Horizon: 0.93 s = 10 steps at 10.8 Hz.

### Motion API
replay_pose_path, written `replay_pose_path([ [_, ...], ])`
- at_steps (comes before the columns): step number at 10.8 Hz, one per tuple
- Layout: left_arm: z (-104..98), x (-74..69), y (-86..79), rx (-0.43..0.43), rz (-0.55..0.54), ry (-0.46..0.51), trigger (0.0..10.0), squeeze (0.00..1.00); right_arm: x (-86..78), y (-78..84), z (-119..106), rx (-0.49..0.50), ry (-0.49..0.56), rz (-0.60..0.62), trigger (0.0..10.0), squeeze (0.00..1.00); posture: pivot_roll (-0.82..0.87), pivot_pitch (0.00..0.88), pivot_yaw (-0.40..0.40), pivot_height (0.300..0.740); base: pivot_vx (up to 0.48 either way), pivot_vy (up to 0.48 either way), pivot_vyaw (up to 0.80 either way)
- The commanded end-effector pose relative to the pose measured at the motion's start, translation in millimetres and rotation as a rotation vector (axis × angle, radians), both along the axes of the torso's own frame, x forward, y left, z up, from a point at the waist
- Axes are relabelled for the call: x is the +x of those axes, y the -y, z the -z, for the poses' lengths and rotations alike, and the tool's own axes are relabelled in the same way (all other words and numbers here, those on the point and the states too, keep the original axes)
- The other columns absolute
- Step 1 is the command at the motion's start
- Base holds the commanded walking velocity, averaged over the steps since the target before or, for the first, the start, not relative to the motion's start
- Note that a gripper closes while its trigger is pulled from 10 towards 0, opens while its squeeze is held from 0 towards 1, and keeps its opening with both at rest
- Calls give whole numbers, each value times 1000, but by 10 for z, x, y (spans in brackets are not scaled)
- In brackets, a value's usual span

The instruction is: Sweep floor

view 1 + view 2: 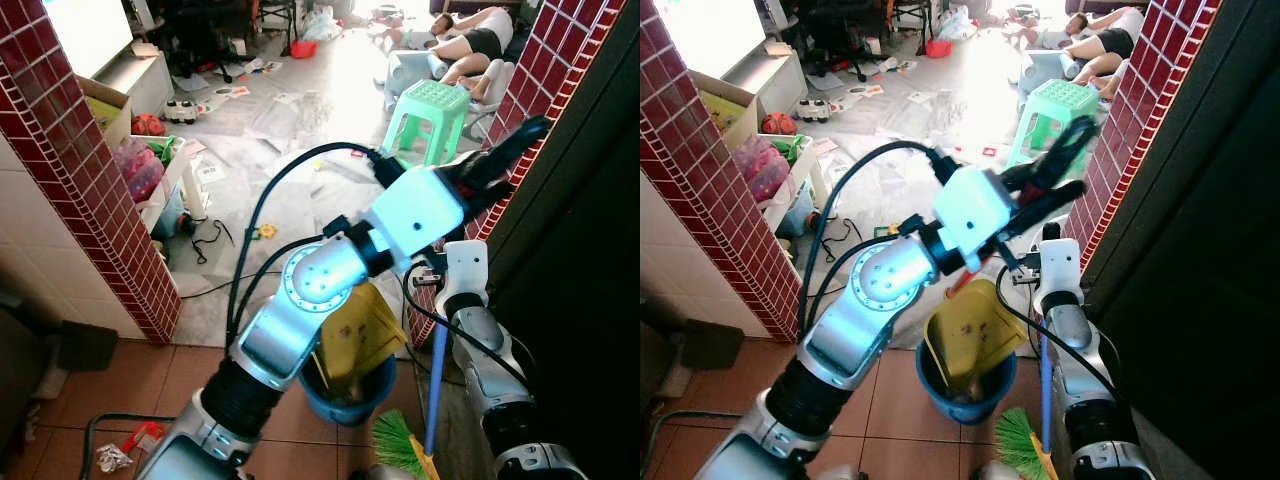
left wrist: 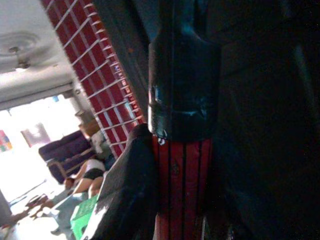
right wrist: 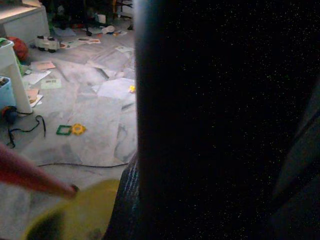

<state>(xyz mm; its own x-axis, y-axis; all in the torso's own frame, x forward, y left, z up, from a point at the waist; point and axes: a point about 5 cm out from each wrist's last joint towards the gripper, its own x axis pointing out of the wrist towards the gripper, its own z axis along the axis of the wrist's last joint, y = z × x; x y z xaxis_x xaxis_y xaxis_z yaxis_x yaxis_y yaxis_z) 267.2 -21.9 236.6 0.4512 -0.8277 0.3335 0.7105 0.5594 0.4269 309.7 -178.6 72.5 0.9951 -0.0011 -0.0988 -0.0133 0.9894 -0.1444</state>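
Left gripper clamped on red dustpan handle, raised over blue bucket. Yellow dustpan tipped into bucket: light, rigid plastic. Broom beside bucket; grip pole mid-shaft. Right gripper state undeterminable.

The left gripper reached up beside the red-tiled pillar. Below its arm a yellow plastic dustpan stood tilted in a blue round bucket; a blue-handled green-bristled broom stood alongside.
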Motion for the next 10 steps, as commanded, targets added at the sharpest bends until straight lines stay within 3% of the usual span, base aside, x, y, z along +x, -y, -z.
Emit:
replay_pose_path([
  [1, -124, 68, -106, 4, -56, 73, 10000, 0, 62, 2, -111, -5, 53, 3, 10000, 0, -20, 0, -23, 740, 0, 0, 0],
  [3, -433, 219, -394, -105, -187, 100, 10000, 0, 71, -10, -104, -2, 50, -1, 10000, 0, -7, 0, -30, 740, 0, 0, 0],
  [6, -812, 274, -672, -187, -298, 201, 10000, 0, 93, -55, -98, 3, 46, -15, 10000, 0, 8, 0, -40, 740, 0, 0, 0],
  [7, -1151, 310, -989, -289, -481, 306, 10000, 0, 110, -74, -99, 4, 43, -31, 10000, 0, 25, 0, -57, 740, 0, 0, 0],
  [8, -1211, 362, -1198, -315, -593, 330, 10000, 0, 121, -81, -98, 4, 41, -35, 10000, 0, 29, 0, -60, 740, 0, 0, 0],
  [9, -1088, 472, -1462, -265, -744, 315, 10000, 0, 135, -100, -106, 3, 41, -43, 10000, 0, 36, 0, -66, 740, 0, 0, 0],
  [10, -823, 515, -1651, -212, -844, 261, 10000, 0, 145, -128, -128, 0, 45, -57, 10000, 0, 32, 0, -67, 740, 0, 0, 0],
])
